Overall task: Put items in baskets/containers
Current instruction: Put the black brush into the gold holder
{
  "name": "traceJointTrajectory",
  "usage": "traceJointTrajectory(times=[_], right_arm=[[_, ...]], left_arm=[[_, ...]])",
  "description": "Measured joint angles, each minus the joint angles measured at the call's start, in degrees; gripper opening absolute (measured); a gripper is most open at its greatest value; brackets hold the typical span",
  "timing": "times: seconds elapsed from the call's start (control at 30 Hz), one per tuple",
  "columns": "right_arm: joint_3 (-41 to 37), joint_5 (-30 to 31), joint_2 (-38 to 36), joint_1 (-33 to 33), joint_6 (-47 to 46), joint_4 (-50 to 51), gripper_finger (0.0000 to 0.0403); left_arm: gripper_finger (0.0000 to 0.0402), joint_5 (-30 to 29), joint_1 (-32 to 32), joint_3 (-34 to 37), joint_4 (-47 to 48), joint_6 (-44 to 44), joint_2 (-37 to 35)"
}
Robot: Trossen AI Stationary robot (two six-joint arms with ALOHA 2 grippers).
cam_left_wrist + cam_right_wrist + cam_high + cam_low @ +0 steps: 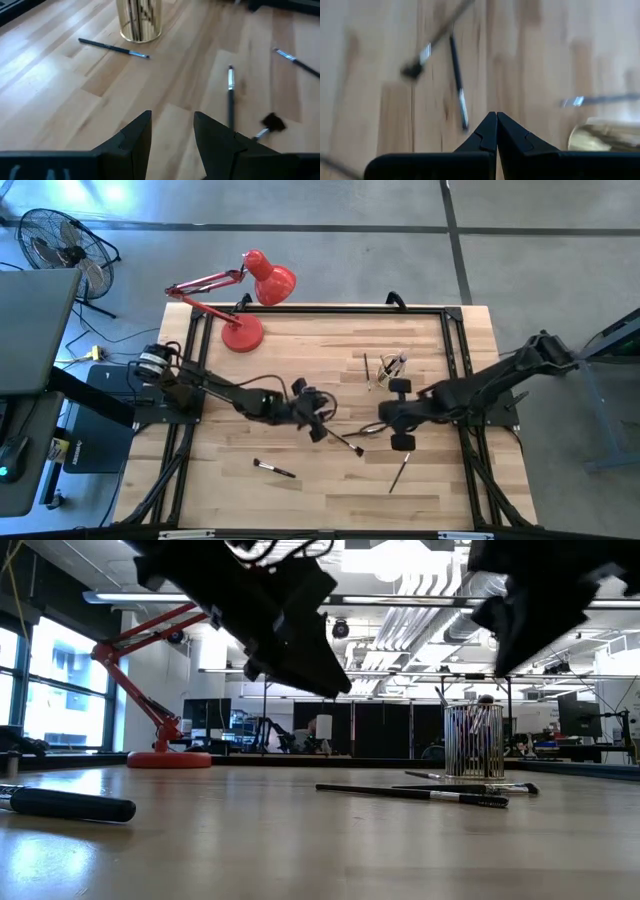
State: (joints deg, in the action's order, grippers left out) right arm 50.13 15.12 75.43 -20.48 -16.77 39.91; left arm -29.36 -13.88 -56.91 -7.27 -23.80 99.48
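The gold metal wire cup (391, 370) stands upright on the table's right half with several brushes in it; it also shows as cup (139, 20) and cup (473, 741). Loose brushes lie flat on the wood: brush (273, 468), brush (345, 442), brush (400, 470) and brush (365, 365). My left gripper (172, 135) hovers open above the table's middle, left gripper (316, 418). My right gripper (496, 125) is shut with nothing visible in it, raised just near of the cup, right gripper (385, 420). A thin brush (457, 80) and a dark-headed brush (420, 62) lie below it.
A red desk lamp (243, 300) stands at the far left of the table. A black frame rail (320, 310) runs along the far and side edges. Bare wood (250, 380) lies between the lamp and my left arm. A fan (60, 245) stands on the floor beyond the table.
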Motion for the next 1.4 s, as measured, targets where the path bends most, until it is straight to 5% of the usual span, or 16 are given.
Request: traceJointTrajectory(times=[0.63,1.4], right_arm=[[0.3,-3.8,15.9,-2.0,-2.4,-1.3,0.0084],[-4.9,-8.0,17.9,1.8,-0.9,-7.3,0.0083]], left_arm=[[0.0144,1.8,-2.3,-5.4,4.6,-0.4,0.0],[0.0144,4.5,-2.3,-5.4,4.4,1.0,0.0]])
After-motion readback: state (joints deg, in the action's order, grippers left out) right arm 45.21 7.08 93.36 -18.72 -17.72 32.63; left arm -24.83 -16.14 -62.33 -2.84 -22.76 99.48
